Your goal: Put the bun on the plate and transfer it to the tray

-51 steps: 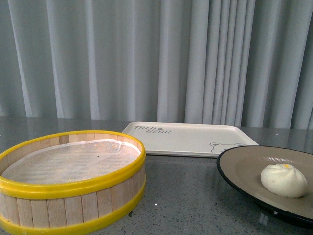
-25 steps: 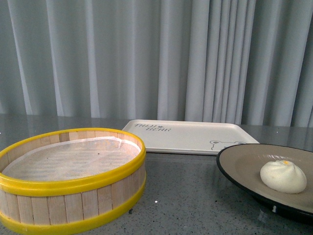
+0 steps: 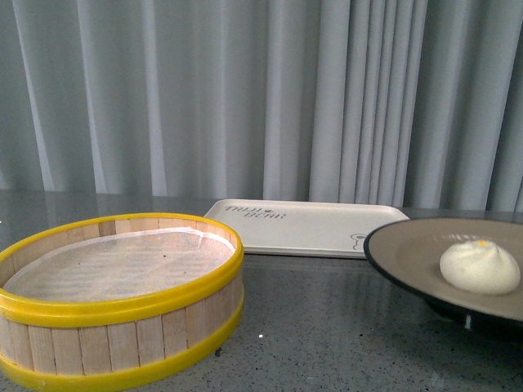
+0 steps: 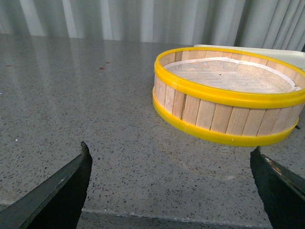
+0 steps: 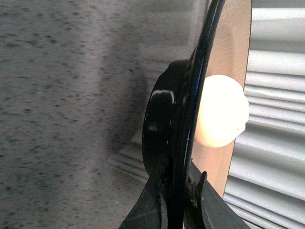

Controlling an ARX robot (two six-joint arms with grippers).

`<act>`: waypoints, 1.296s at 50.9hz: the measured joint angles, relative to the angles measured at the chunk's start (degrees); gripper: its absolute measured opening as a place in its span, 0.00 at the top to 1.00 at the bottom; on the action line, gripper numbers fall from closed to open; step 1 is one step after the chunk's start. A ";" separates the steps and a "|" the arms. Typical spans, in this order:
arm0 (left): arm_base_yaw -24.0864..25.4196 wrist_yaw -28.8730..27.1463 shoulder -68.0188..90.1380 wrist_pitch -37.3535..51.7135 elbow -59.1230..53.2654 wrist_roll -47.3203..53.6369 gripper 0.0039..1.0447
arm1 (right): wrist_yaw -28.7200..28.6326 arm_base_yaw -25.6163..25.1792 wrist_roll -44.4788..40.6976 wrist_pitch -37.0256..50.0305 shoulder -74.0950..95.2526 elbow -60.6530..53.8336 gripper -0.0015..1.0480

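Observation:
The white bun [image 3: 480, 266] sits on the black-rimmed, tan plate [image 3: 409, 261] at the right of the front view, held a little above the table. My right gripper [image 5: 175, 188] is shut on the plate's rim [image 5: 190, 114]; the bun [image 5: 221, 112] shows beyond the rim in the right wrist view. The cream tray [image 3: 302, 227] with dark lettering lies flat behind, its right end partly hidden by the plate. My left gripper [image 4: 171, 160] is open and empty above bare table near the front edge; its fingers [image 4: 66, 188] are wide apart.
A yellow-rimmed wooden steamer basket [image 3: 114, 294] with a white liner stands at the front left; it also shows in the left wrist view [image 4: 228, 95]. Grey speckled tabletop [image 3: 327, 327] lies between basket and plate. Grey curtains hang behind.
The plate with the bun has risen off the table and now covers more of the tray's right end. The basket and tray have not moved.

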 joint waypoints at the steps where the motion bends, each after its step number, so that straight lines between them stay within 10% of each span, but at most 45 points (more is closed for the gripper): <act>1: 0.00 -0.02 0.00 0.00 0.00 0.00 0.06 | 0.37 0.07 0.33 0.81 -0.02 0.52 0.97; 24: 0.00 0.00 -0.02 0.00 0.00 0.02 0.06 | -4.48 -3.67 9.05 12.72 17.20 19.58 0.97; 66: 0.00 0.00 0.00 0.00 0.00 0.00 0.06 | -5.97 -2.43 5.55 1.60 48.54 49.57 0.97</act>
